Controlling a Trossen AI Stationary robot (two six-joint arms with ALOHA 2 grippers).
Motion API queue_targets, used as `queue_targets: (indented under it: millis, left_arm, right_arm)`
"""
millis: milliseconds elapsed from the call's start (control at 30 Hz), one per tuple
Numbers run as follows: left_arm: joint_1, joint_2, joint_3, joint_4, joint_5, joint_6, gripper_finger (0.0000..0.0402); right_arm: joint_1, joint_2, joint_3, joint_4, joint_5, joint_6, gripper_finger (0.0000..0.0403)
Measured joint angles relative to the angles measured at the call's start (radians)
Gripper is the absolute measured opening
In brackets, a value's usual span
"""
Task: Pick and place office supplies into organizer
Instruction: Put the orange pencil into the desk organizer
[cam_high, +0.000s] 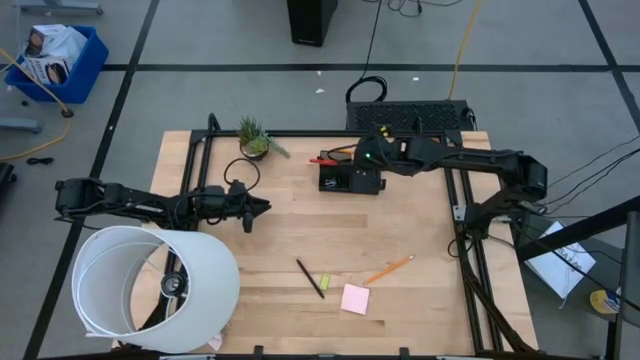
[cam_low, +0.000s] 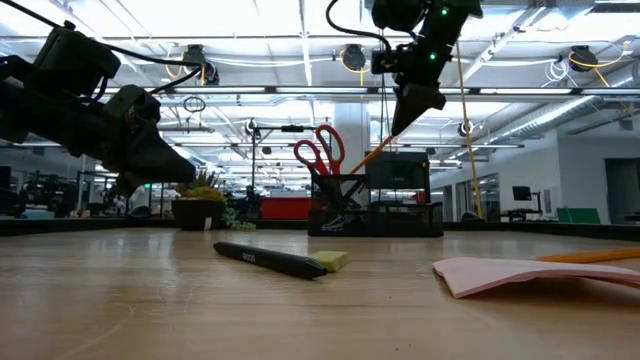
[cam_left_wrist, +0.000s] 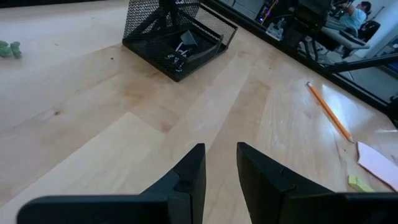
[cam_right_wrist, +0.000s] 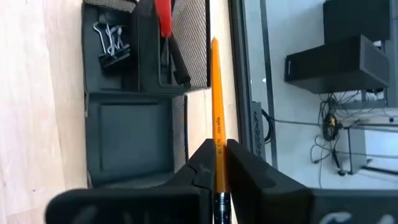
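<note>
Now right gripper (cam_right_wrist: 217, 163) pinches pencil (cam_right_wrist: 216, 99) above organizer (cam_high: 352, 176), placing step. Next: tilt tip into tall compartment beside scissors (cam_low: 318, 150), then release. Left gripper (cam_left_wrist: 219, 163) idles part-open, empty, near table centre.

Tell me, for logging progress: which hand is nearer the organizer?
Right. The right hand hangs over the organizer, gripping a pencil; the left hand hovers well off beside it.
</note>
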Motion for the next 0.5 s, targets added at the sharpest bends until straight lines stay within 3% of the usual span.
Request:
queue_targets:
  millis: [233, 367, 500]
  left_arm:
    - [0.0, 0.0, 0.0, -0.005, 0.001, 0.001, 0.0093]
    - [0.0, 0.0, 0.0, -0.009, 0.002, 0.009, 0.0093]
    - [0.0, 0.0, 0.0, -0.014, 0.002, 0.009, 0.0093]
  right_arm:
    - [0.007, -0.033, 0.015, -0.037, 0.059, -0.018, 0.0019]
    - [0.025, -0.07, 0.016, -0.038, 0.042, -0.011, 0.0019]
    - [0.032, -0.085, 0.016, -0.06, -0.046, 0.024, 0.0019]
